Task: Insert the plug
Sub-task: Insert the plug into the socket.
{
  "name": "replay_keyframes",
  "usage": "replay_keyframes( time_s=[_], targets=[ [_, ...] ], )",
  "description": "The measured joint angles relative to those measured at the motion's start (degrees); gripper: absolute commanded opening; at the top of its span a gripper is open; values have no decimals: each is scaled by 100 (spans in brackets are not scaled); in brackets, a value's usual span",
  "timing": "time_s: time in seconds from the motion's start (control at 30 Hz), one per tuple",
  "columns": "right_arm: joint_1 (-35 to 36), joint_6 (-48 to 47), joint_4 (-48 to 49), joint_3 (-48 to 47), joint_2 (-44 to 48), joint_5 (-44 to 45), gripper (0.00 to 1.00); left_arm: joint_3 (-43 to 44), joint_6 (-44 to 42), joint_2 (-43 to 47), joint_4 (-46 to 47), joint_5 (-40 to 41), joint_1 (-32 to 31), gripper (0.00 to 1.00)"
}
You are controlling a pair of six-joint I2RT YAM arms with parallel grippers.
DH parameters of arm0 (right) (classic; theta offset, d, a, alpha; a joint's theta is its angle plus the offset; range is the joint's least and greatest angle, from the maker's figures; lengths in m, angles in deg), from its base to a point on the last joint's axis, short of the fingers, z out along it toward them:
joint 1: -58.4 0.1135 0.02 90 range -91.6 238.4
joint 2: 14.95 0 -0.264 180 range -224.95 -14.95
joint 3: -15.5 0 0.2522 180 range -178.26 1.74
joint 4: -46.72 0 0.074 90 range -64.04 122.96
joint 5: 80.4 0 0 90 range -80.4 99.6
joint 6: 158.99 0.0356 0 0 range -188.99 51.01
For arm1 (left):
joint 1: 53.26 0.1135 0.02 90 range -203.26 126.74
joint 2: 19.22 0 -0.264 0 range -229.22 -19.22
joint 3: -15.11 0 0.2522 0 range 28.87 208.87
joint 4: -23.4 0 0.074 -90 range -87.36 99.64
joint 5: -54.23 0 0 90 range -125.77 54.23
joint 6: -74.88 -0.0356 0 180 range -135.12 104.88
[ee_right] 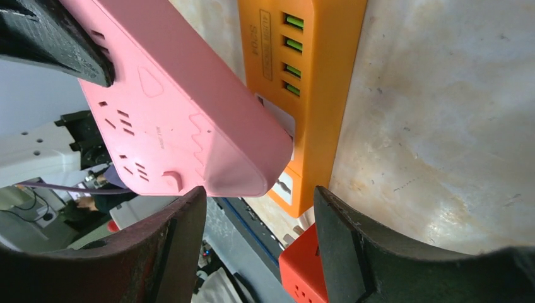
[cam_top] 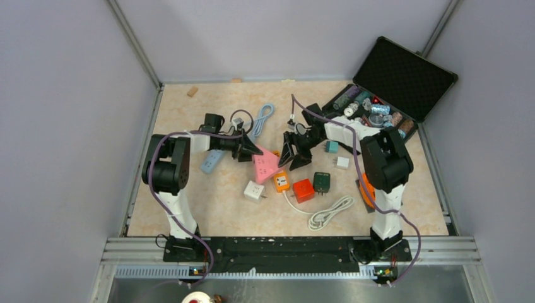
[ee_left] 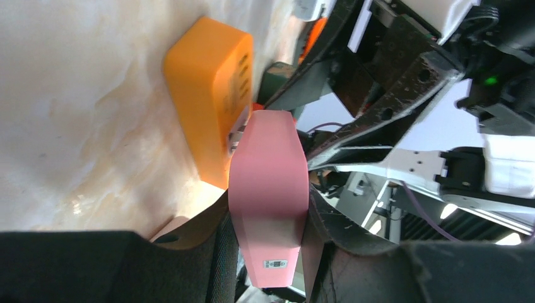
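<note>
Mid-table, the left gripper [cam_top: 252, 150] clamps the pink power strip [ee_left: 268, 189], its end touching the orange socket block [ee_right: 303, 95]. The right gripper [ee_right: 258, 199] stands open just beside them.

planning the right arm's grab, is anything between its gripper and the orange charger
Partly, the end of the pink power strip: the orange charger lies just ahead of the open right gripper. The pink power strip, clamped by the left gripper, overlaps one side of it.
</note>
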Motion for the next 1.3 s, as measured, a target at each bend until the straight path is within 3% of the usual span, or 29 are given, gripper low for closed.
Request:
replay_keyframes(
  time_s=[0.57, 0.87, 1.3],
  targets=[
    [162, -420, -466, -201, -96, 514, 61, 92, -588, 0, -874, 83, 11, 0],
    [208, -592, -754, -374, -96, 903, 61, 896, -1163, -382, -1853, 221, -125, 0],
    [149, -555, -859, -402, -85, 973, 62, 1331, -1182, -763, -1993, 181, -286, 0]
  ],
)
